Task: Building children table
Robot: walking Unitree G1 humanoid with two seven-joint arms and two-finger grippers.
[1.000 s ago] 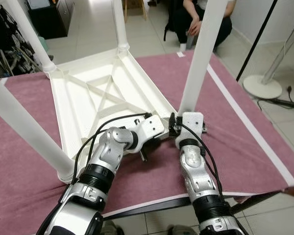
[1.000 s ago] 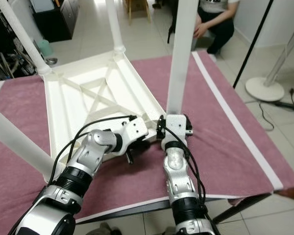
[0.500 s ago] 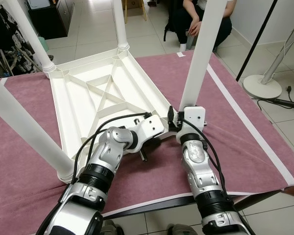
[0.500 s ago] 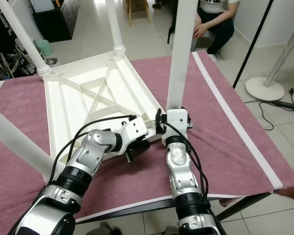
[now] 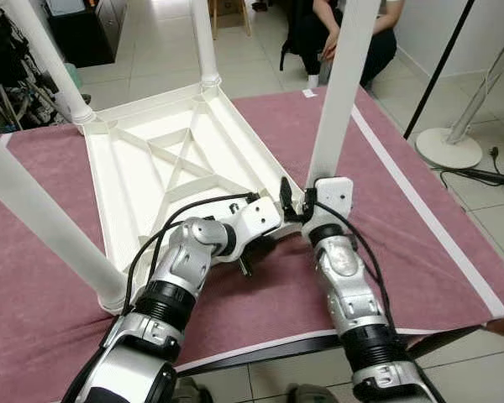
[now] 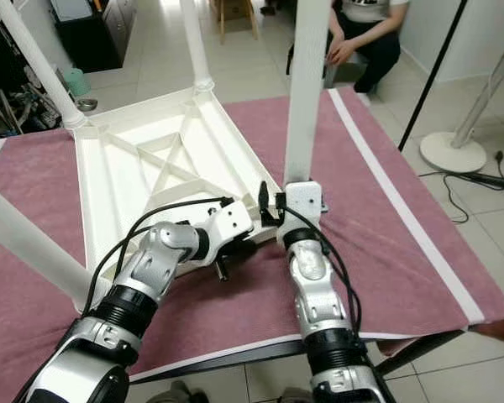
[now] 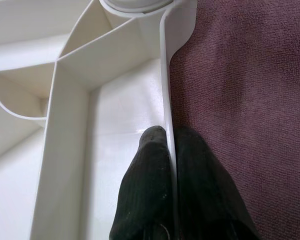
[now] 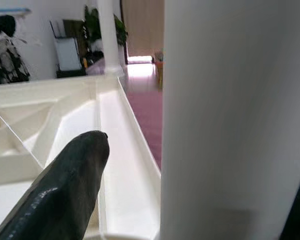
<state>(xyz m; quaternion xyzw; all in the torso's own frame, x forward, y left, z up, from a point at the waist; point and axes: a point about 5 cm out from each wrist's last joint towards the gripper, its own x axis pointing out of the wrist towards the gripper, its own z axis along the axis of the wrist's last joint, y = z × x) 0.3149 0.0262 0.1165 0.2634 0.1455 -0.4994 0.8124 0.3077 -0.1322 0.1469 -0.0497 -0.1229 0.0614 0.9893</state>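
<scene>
I am looking down at the white children's table [image 5: 164,164], which is lying upside down on the maroon cloth [image 5: 420,252] covering the bench, its legs pointing up. Three legs are standing at the far and left corners, and the near-right leg [image 5: 340,84] is rising just in front of my right arm.

My left gripper [image 7: 171,150] is reaching across to the tabletop's near-right rim [image 7: 165,90]. In the left wrist view its jaws are clamping that thin rim, with one black finger [image 7: 147,170] lying inside the tray-like underside and the other lying outside on the cloth, both pressing against the plastic wall.

My right gripper [image 5: 296,204] is sitting at the base of the near-right leg, beside the corner socket. In the right wrist view the leg is standing right against the camera, with one black finger [image 8: 65,185] lying to one side of it; the second finger is barely showing at the frame's edge on the other side. The jaws are straddling the leg, but I cannot tell whether they are actually pressing on it.

A person [image 5: 349,34] is crouching on the tiled floor beyond the bench, and a fan base [image 5: 449,147] is standing off to the right.
</scene>
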